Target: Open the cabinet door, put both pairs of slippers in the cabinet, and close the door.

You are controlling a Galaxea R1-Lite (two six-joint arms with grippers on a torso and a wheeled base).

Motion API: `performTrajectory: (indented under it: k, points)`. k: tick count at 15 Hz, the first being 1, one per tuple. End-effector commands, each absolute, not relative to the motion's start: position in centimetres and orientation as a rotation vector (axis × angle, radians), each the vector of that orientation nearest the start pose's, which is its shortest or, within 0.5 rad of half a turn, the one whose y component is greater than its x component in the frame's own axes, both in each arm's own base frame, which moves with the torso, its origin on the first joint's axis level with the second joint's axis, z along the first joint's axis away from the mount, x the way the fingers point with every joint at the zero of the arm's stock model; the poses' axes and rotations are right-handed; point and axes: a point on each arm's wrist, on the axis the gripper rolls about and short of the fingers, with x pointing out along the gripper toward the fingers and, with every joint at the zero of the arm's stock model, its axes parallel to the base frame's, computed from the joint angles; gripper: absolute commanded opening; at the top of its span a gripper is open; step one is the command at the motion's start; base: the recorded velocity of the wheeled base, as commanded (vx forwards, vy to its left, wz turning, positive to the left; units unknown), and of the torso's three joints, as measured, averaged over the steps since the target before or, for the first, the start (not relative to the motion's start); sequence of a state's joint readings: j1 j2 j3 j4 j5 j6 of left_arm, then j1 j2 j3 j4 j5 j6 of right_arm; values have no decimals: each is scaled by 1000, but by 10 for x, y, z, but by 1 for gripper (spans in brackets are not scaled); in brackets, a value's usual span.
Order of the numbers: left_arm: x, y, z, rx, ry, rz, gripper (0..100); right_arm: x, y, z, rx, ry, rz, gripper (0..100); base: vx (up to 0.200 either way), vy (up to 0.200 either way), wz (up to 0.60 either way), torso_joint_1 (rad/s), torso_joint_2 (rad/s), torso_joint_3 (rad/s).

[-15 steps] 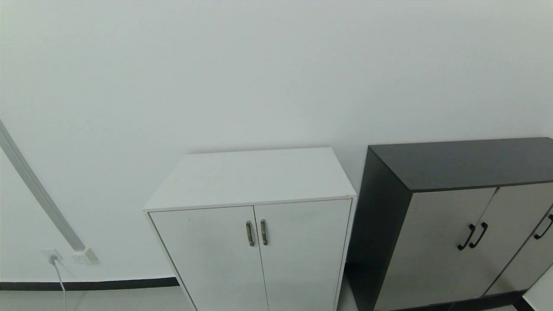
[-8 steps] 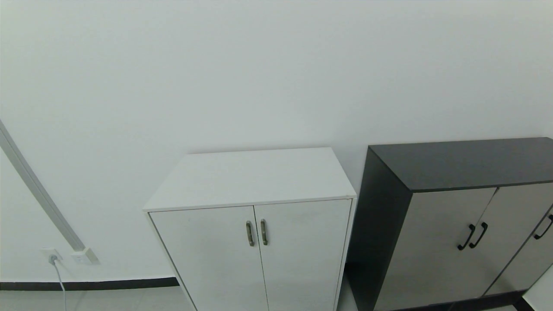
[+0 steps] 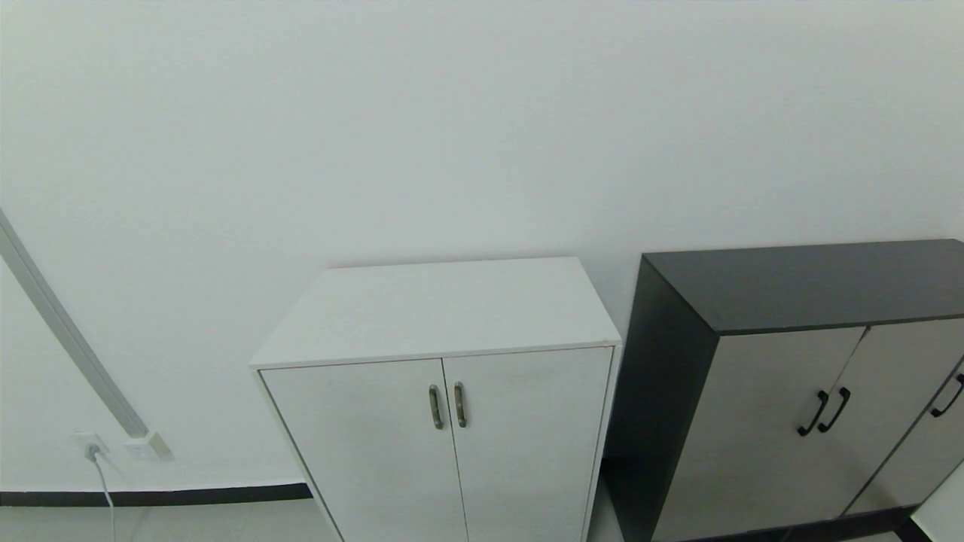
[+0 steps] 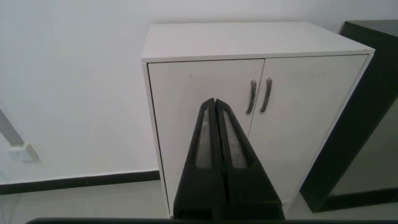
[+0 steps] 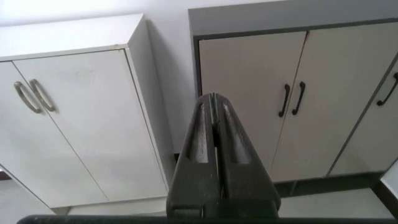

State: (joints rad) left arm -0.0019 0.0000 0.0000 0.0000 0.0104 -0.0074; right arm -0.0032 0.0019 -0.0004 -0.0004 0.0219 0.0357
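A white cabinet (image 3: 437,316) stands against the wall with both doors closed and two metal handles (image 3: 447,406) side by side at the middle. From the left wrist I see the same cabinet (image 4: 255,43) and its handles (image 4: 259,96); my left gripper (image 4: 215,103) is shut, empty, and held back from the left door. My right gripper (image 5: 213,98) is shut and empty too, pointing at the gap between the white cabinet (image 5: 74,37) and the dark one. No slippers are in sight.
A black cabinet (image 3: 798,286) with grey doors and black handles (image 3: 825,411) stands right of the white one, also seen from the right wrist (image 5: 298,68). A wall socket with a plugged cable (image 3: 92,450) and a slanted cable duct (image 3: 68,339) are at the left.
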Motion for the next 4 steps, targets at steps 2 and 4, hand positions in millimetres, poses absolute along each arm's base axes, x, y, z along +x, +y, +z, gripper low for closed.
performTrajectory:
  k: [2,4]
  points:
    - [-23,0,75,-8,0,9,0,-23,1,76,35,0,20,0,0,0,0,0,0,0]
    - [-23,0,75,-8,0,9,0,-23,1,76,35,0,17,0,0,0,0,0,0,0]
